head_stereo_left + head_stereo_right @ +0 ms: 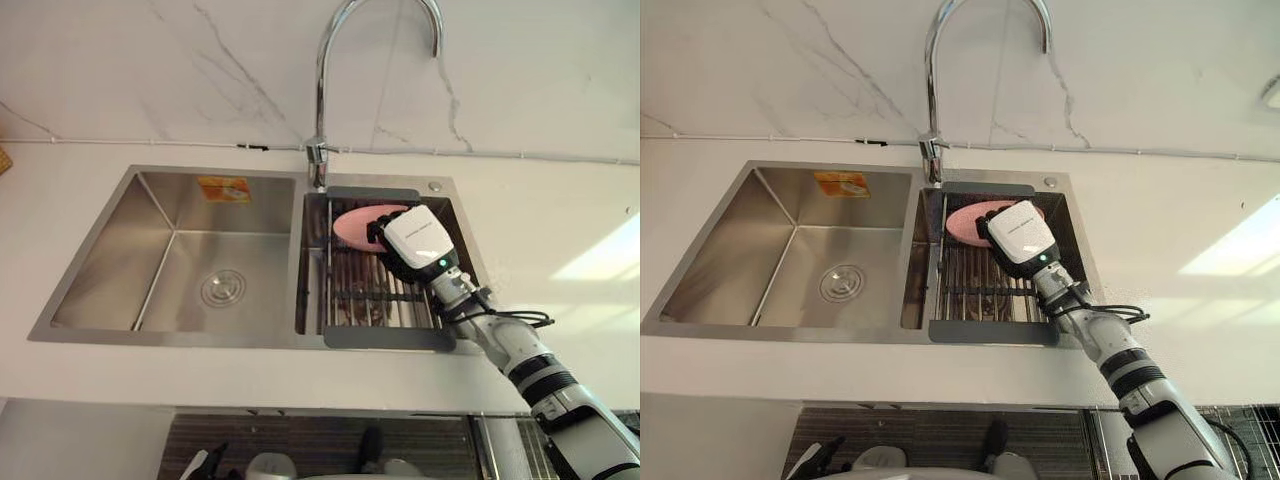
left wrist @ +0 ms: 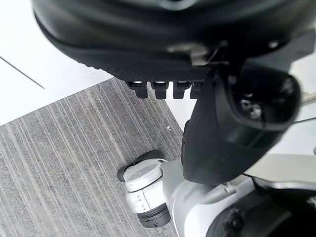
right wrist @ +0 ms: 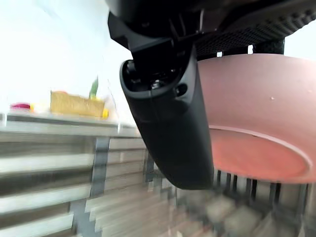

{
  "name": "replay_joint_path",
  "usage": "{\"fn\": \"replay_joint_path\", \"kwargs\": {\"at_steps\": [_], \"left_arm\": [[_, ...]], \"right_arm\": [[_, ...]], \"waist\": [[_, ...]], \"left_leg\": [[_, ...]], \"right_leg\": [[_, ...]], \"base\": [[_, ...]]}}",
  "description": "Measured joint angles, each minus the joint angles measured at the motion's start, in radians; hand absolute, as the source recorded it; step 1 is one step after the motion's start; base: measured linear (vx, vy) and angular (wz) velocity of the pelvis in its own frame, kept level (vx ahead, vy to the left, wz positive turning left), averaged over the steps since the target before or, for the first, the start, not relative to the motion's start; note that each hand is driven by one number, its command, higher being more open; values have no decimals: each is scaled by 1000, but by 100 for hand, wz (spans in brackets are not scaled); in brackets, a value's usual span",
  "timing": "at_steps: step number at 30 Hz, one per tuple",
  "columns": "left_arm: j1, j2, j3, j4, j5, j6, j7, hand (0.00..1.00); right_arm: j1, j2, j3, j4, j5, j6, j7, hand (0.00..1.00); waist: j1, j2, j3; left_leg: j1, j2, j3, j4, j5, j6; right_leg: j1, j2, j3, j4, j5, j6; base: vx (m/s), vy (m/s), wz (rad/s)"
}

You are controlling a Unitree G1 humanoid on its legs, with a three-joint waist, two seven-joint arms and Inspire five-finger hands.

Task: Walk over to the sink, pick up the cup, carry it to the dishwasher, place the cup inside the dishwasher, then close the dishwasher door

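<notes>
A pink cup (image 1: 352, 226) is held in my right hand, being lifted off the drain rack (image 1: 365, 292) in the right basin of the steel sink (image 1: 95, 270). My right hand (image 1: 415, 240) reaches in from the lower right and covers the cup's right part. In the right wrist view the fingers run over the top of the cup (image 3: 256, 128) and the thumb (image 3: 168, 123) presses at its side. My left hand (image 2: 237, 113) hangs low over grey carpet, fingers relaxed and holding nothing.
A tall curved faucet (image 1: 325, 80) stands behind the divider between the basins. The left basin holds a drain (image 1: 222, 288) and a yellow label (image 1: 224, 188) on its back wall. White counter surrounds the sink. Under the counter's front edge, white parts of my own base show over the grey carpet.
</notes>
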Motion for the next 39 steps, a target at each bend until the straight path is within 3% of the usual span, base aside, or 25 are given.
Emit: {"fn": "replay_joint_path", "kwargs": {"at_steps": [5,11,14,21,25,26,27,28,30,32,33,34,35,36,38,39], "left_arm": [[4,-4,4,12,0,-7,12,100],[-12,-11,6,61,-1,-11,21,100],[-22,-13,11,78,-2,-11,24,100],[-14,-12,17,87,-2,-8,28,100],[1,-8,60,80,-3,16,21,100],[5,-6,67,73,-3,27,19,100],[4,-8,84,69,-3,46,16,100],[3,-14,90,66,-5,61,16,100],[3,0,134,68,-37,118,14,100],[-21,15,159,71,-56,152,9,100],[-32,16,184,75,-66,165,9,100],[-40,14,198,75,-79,167,11,100],[-46,1,224,78,-118,163,16,100],[-63,-17,246,92,-152,156,30,100],[-69,-13,258,109,-205,157,47,100],[-68,-12,260,117,-236,158,50,100]], "right_arm": [[57,0,-140,-208,85,-62,-48,0],[168,0,-245,-485,110,-135,-42,0],[247,0,-302,-557,111,-143,-22,0],[441,4,-555,-588,111,-97,-15,0],[502,15,-722,-588,152,-16,-26,0],[511,17,-751,-587,159,1,-34,0],[526,20,-781,-583,175,16,-51,0],[534,23,-790,-581,182,24,-63,0],[541,39,-793,-555,212,60,-110,0],[538,52,-792,-493,251,102,-156,0],[531,60,-786,-454,259,121,-162,0],[524,69,-779,-427,265,141,-168,0],[492,113,-772,-370,271,173,-173,0],[478,153,-772,-328,291,192,-191,0],[491,188,-770,-267,306,197,-226,0],[488,199,-755,-242,308,196,-227,0]], "waist": [[-18,0,0],[-43,-1,-1],[-48,-5,-5],[-87,-15,-8],[-133,-48,-1],[-135,-57,-3],[-138,-61,-2],[-143,-53,-6],[-177,-90,-16],[-191,-124,-31],[-188,-133,-29],[-182,-150,-20],[-147,-157,-26],[-131,-156,-21],[-141,-156,-20],[-130,-156,-20]], "left_leg": [[10,-1,15,-8,0,0],[16,-3,56,-9,-5,8],[15,-6,77,-7,-6,11],[16,-17,156,20,-31,19],[-1,-2,272,117,-101,22],[-3,2,309,129,-111,23],[-3,16,355,131,-116,26],[-5,30,371,129,-115,27],[-24,42,428,154,-127,29],[-77,63,437,257,-169,22],[-105,67,431,278,-176,38],[-123,43,411,262,-181,56],[-148,-20,376,154,-106,118],[-156,-6,429,146,-81,101],[-196,26,443,212,-84,110],[-209,53,469,245,-86,112]], "right_leg": [[-3,1,17,0,1,1],[-17,7,56,1,10,-1],[-29,7,78,5,14,-2],[-77,12,161,45,23,0],[-130,33,242,77,4,5],[-151,29,209,89,-9,5],[-176,18,149,116,-59,12],[-193,11,107,142,-81,8],[-277,-86,-57,417,-145,-72],[-289,-104,-139,477,-191,-68],[-293,-89,-131,441,-165,-106],[-293,-80,-118,398,-137,-117],[-261,-31,-60,222,-54,-85],[-272,-65,-139,394,-190,-89],[-235,-129,-194,532,-287,-62],[-201,-149,-211,537,-289,-61]], "base": [[8,29,-9],[-6,33,-19],[-24,28,-21],[-24,42,-38],[-53,39,-81],[-102,59,-119],[-66,33,-103],[-23,20,-101],[23,-18,-71],[57,-51,-40],[9,-35,-43],[-108,73,-76],[-143,98,-114],[-118,79,-96],[-6,-15,-39],[8,-41,-47]]}}
